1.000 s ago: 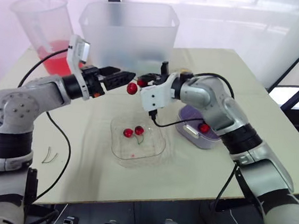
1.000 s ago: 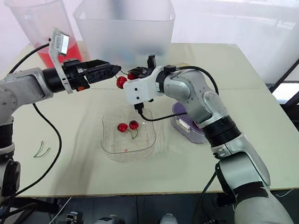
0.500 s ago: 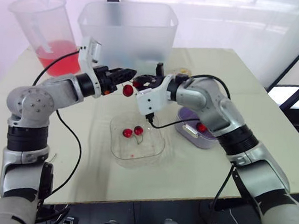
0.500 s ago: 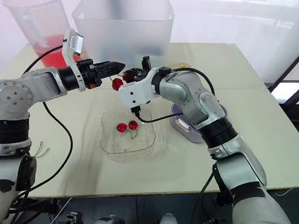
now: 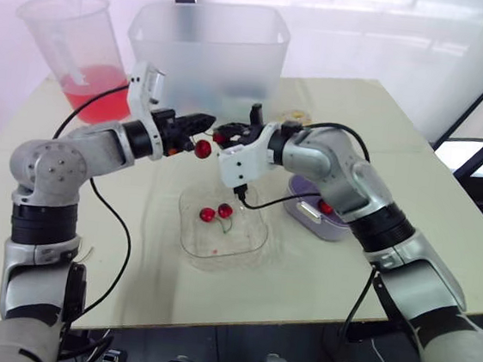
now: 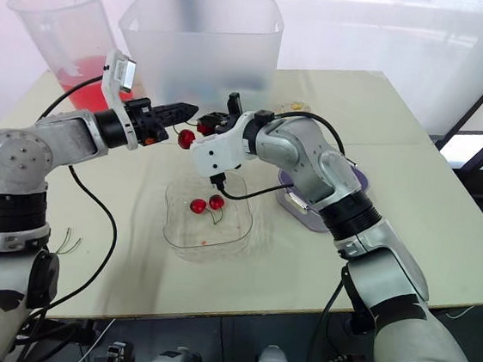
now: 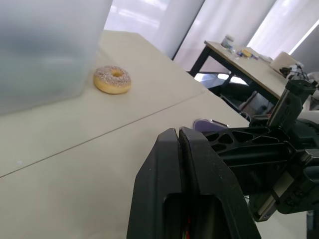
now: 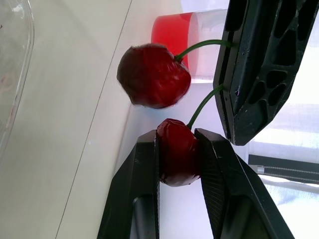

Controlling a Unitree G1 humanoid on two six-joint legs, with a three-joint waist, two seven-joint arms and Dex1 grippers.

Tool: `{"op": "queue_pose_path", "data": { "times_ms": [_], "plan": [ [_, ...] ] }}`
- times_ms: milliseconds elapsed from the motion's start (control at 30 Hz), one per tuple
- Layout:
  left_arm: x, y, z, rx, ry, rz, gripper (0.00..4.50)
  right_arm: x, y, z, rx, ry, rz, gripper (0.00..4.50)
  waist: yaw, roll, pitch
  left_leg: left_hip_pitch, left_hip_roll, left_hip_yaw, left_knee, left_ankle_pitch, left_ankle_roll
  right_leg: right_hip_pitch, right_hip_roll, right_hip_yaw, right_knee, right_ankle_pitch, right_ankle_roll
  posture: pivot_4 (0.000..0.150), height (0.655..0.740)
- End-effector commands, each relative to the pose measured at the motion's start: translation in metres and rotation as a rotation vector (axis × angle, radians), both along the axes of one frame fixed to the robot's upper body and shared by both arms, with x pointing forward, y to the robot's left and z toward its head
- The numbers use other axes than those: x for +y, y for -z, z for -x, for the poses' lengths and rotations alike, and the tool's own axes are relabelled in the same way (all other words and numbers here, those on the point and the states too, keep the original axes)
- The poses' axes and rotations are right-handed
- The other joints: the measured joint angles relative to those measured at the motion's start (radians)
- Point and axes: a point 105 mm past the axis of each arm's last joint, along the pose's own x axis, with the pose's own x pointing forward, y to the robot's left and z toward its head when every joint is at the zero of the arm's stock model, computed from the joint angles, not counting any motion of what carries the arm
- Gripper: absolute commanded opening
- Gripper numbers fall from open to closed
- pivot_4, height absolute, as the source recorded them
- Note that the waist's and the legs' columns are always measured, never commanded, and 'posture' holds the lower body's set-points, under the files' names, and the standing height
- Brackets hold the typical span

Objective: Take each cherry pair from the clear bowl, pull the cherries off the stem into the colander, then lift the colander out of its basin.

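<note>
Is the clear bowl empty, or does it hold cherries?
Not empty: one cherry pair, joined by its stem, lies inside the clear bowl.

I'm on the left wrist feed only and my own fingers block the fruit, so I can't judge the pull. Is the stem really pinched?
Observer: Yes. The right wrist view shows both green stems running into the shut left gripper.
Operator: What does the right gripper have?
Observer: The right gripper is shut on one cherry, while the second cherry hangs free beside it.
Operator: Are we over the colander?
Observer: No. The purple colander sits on the table to the robot's right of both grippers, with a third cherry in it.
</note>
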Motion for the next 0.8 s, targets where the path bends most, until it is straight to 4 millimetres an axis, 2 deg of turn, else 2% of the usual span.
{"op": "queue_pose_path", "data": {
  "times_ms": [33, 67, 167, 300, 333, 467, 533, 600, 700, 800],
  "plan": [
    [0.007, -0.013, 0.004, -0.042, -0.004, 0.020, 0.03, 0.003, -0.019, 0.007, -0.044, -0.032, -0.043, 0.80, 0.000, 0.000, 0.000, 0.000, 0.000, 0.000, 0.000, 0.000, 0.000, 0.000, 0.000, 0.000, 0.000, 0.000, 0.000, 0.150, 0.7400],
    [0.007, -0.013, 0.004, -0.043, -0.005, 0.019, 0.03, 0.003, -0.020, 0.008, -0.037, -0.039, -0.053, 0.80, 0.000, 0.000, 0.000, 0.000, 0.000, 0.000, 0.000, 0.000, 0.000, 0.000, 0.000, 0.000, 0.000, 0.000, 0.000, 0.150, 0.7400],
    [0.009, -0.015, 0.003, -0.060, -0.011, 0.017, 0.00, 0.002, -0.022, 0.011, -0.018, -0.053, -0.068, 2.01, 0.000, 0.000, 0.000, 0.000, 0.000, 0.000, 0.000, 0.000, 0.000, 0.000, 0.000, 0.000, 0.000, 0.000, 0.000, 0.150, 0.7400],
    [0.009, -0.017, 0.005, -0.077, -0.002, 0.015, 0.00, -0.006, -0.022, 0.012, 0.004, -0.044, -0.070, 3.96, 0.000, 0.000, 0.000, 0.000, 0.000, 0.000, 0.000, 0.000, 0.000, 0.000, 0.000, 0.000, 0.000, 0.000, 0.000, 0.150, 0.7400],
    [0.011, -0.018, 0.006, -0.086, 0.002, 0.010, 0.00, -0.015, -0.020, 0.011, 0.051, -0.031, -0.084, 4.46, 0.000, 0.000, 0.000, 0.000, 0.000, 0.000, 0.000, 0.000, 0.000, 0.000, 0.000, 0.000, 0.000, 0.000, 0.000, 0.150, 0.7400],
    [0.013, -0.024, 0.013, -0.139, 0.051, -0.015, 0.00, -0.044, -0.021, 0.009, 0.201, 0.015, -0.191, 4.49, 0.002, 0.000, 0.000, 0.000, 0.000, 0.000, 0.000, 0.000, 0.000, 0.001, 0.000, 0.000, 0.000, 0.000, 0.000, 0.150, 0.7400],
    [0.004, -0.028, 0.035, -0.223, 0.197, -0.070, 0.00, -0.052, -0.033, 0.013, 0.378, -0.031, -0.414, 4.49, 0.001, 0.000, 0.000, 0.000, 0.000, 0.000, 0.000, 0.000, 0.000, 0.001, 0.000, 0.000, 0.000, 0.000, 0.000, 0.150, 0.7400],
    [0.003, -0.029, 0.049, -0.253, 0.292, -0.095, 0.00, -0.060, -0.041, 0.023, 0.667, -0.107, -0.609, 4.49, -0.003, 0.000, 0.000, 0.000, 0.001, 0.000, 0.000, 0.000, 0.000, 0.001, 0.000, 0.000, -0.001, 0.000, 0.000, 0.150, 0.7400],
    [0.005, -0.026, 0.057, -0.244, 0.364, -0.094, 0.00, -0.064, -0.054, 0.059, 1.131, -0.283, -0.682, 4.49, -0.001, 0.000, 0.000, 0.000, 0.001, 0.000, 0.000, 0.000, 0.000, 0.001, 0.000, 0.000, -0.002, 0.000, 0.000, 0.150, 0.7400],
    [0.002, -0.024, 0.063, -0.212, 0.435, -0.035, 0.00, -0.064, -0.048, 0.076, 1.263, -0.303, -0.627, 4.49, 0.003, 0.000, 0.000, 0.000, 0.001, -0.001, 0.000, 0.000, 0.000, 0.001, 0.000, 0.000, -0.001, 0.000, 0.000, 0.150, 0.7400]
  ]
}}
